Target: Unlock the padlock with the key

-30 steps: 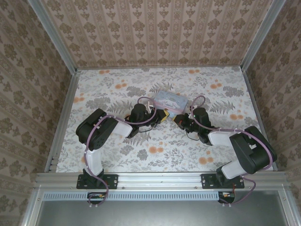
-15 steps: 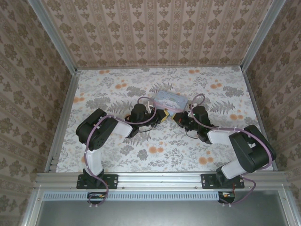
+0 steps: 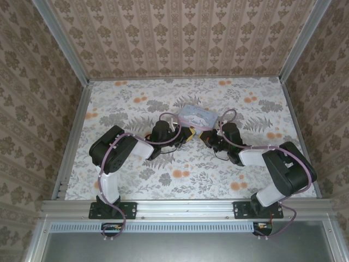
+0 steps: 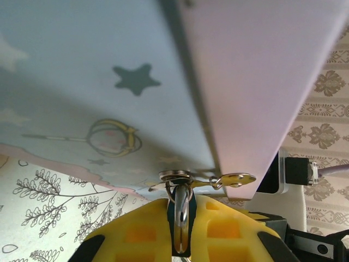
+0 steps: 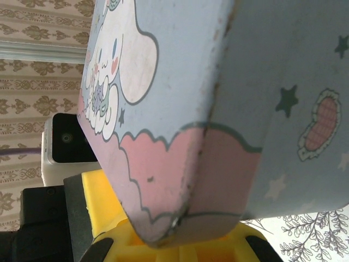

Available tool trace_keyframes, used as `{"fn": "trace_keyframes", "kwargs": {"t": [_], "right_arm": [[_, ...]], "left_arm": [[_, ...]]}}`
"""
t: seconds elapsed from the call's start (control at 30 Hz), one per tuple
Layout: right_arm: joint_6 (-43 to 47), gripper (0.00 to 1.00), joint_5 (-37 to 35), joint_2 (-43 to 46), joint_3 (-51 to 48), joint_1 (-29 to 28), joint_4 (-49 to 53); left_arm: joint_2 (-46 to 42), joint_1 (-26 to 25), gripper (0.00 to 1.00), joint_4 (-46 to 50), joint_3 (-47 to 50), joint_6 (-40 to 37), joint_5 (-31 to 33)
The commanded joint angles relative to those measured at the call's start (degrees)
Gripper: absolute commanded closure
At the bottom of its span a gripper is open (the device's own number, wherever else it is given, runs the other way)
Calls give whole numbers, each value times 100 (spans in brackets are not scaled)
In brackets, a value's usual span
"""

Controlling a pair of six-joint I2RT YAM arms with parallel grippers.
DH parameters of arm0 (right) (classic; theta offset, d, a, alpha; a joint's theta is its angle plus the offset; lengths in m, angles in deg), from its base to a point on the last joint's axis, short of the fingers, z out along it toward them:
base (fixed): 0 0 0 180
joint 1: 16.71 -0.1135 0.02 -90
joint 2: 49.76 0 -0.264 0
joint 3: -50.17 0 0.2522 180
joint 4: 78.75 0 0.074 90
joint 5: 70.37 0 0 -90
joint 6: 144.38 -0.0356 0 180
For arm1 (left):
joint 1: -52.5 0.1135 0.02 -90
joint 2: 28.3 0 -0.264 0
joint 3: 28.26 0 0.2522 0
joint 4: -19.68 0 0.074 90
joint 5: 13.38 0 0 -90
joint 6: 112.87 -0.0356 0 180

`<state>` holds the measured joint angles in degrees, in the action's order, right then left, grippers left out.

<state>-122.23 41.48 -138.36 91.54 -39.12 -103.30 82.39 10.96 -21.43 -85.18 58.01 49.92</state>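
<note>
Overhead, the 2 arms reach in from the near edge and meet at the middle of the flowered surface [image 3: 125, 103]. A pale blue tin [image 3: 197, 115] lies just past them. The left gripper [image 3: 190, 134] sits at the tin's near left side and the right gripper [image 3: 205, 138] at its near right side. The 2 yellow tips are close together, and both are too small from above to show how far they are parted. The padlock cannot be made out from this height.

From the left wrist, the tin [image 4: 109, 82] spreads across the upper part, printed with a dark star and a ring-headed wand. The left gripper [image 4: 181, 232] is drawn narrow, its 2 yellow fingers [image 4: 144, 232] pinching the padlock [image 4: 181, 215], a thin dark-teal and silver piece standing upright at the tin's lower edge. A flat metal ring [image 4: 174, 175] rests just above it against the tin. A small brass-coloured piece [image 4: 238, 178] sticks out to the right of the ring; whether it is the key cannot be told. The surface [image 4: 49, 207] shows at lower left.

From the right wrist, a corner of the tin [image 5: 229, 82] stands very close, showing a white cartoon figure [image 5: 125, 60] and pink clouds. The right gripper [image 5: 174, 248] lies behind that corner, so its opening cannot be told.
</note>
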Motion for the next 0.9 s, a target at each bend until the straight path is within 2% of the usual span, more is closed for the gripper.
{"fn": "trace_keyframes", "kwargs": {"t": [0.0, 0.2, 0.5, 0.7, 0.87], "right_arm": [[-263, 100, -44, -152, 86, -42, -610], [-628, 100, 14, -380, -10, -31, -1348], [-1161, 100, 497, -954, -24, 103, -2416], [-1969, 100, 733, -1765, -31, 330, -3777], [-1925, 100, 899, -1777, 116, 417, -3715]], "left_arm": [[1, -64, 100, -481, -157, 67, -168], [-13, -116, 100, -662, -126, 232, -172], [-78, -139, 100, -1086, -54, 457, -298], [-153, -144, 100, -985, -26, 300, -326], [-171, -129, 100, -848, 20, 127, -338]]}}
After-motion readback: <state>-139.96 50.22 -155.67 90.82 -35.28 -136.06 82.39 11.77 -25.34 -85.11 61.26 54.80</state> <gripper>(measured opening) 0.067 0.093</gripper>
